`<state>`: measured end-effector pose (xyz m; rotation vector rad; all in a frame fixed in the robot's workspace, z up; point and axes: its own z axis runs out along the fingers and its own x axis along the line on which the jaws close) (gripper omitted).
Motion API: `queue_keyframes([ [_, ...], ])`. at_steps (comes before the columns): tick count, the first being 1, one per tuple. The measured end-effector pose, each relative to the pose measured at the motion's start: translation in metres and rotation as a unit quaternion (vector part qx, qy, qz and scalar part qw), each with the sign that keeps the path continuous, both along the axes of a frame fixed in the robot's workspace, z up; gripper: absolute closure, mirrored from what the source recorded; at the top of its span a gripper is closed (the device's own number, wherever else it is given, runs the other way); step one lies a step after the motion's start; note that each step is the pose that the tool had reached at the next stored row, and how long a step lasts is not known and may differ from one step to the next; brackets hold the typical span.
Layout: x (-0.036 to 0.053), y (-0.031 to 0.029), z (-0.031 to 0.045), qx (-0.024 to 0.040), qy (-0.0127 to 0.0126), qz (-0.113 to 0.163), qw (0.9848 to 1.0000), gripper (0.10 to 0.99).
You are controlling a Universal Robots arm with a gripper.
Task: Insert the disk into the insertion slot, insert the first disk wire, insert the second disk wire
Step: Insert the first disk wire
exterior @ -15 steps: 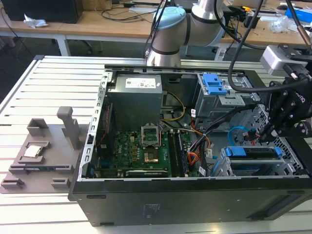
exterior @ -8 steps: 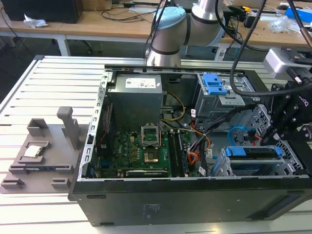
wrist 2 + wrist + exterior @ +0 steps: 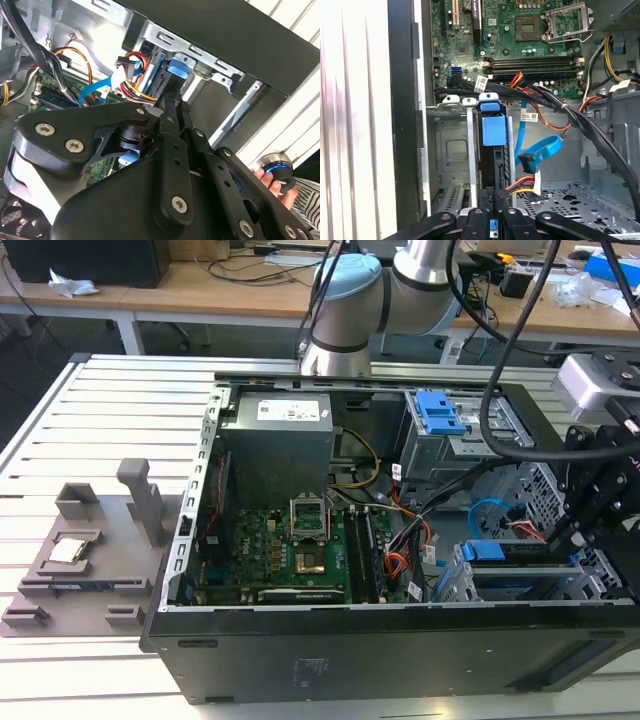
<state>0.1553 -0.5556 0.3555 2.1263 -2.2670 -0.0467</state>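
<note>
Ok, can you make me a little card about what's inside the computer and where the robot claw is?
Case: black case, open, lying on a slatted table
Board: green board inside the case
Disk: disk with a blue frame, sitting in the slot
Slot: silver cage by the case wall
Gripper: gripper close to the disk, at the exterior view's right
Wires: blue cable and coloured plug hang beside the disk, not plugged in

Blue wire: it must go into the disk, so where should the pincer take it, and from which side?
Probably by the black plug at the free end of the blue wire, pinching its flat faces from the open side of the case. The plug is rigid and lies in the open beside the disk, while the wire itself is limp.
</note>
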Motion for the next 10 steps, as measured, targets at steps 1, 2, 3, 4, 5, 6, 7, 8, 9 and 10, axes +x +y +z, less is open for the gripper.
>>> queue_keyframes([
  [1, 0.0001, -0.0026, -0.0001, 0.0000, 0.0000, 0.000, 1.0000, 0.922],
  [2, 0.0002, -0.0052, -0.0001, 0.0000, 0.0000, 0.000, 1.0000, 0.922],
  [3, 0.0002, -0.0053, -0.0002, 0.0001, 0.0000, 0.000, 1.0000, 0.922],
  [4, 0.0003, -0.0049, -0.0005, 0.0000, 0.0000, 0.000, 1.0000, 0.922],
  [5, 0.0003, -0.0014, -0.0008, 0.0001, 0.0000, 0.000, 1.0000, 0.922],
  [6, 0.0003, 0.0035, -0.0014, 0.0006, 0.0000, 0.000, 1.0000, 0.922],
  [7, 0.0001, 0.0086, -0.0019, 0.0012, 0.0000, 0.000, 1.0000, 0.922],
  [8, -0.0002, 0.0113, -0.0026, 0.0022, 0.0000, 0.000, 1.0000, 0.922],
  [9, -0.0005, 0.0122, -0.0033, 0.0032, 0.0000, 0.000, 1.0000, 0.922],
  [10, -0.0007, 0.0127, -0.0047, 0.0044, 0.0000, 0.000, 1.0000, 0.922],
])
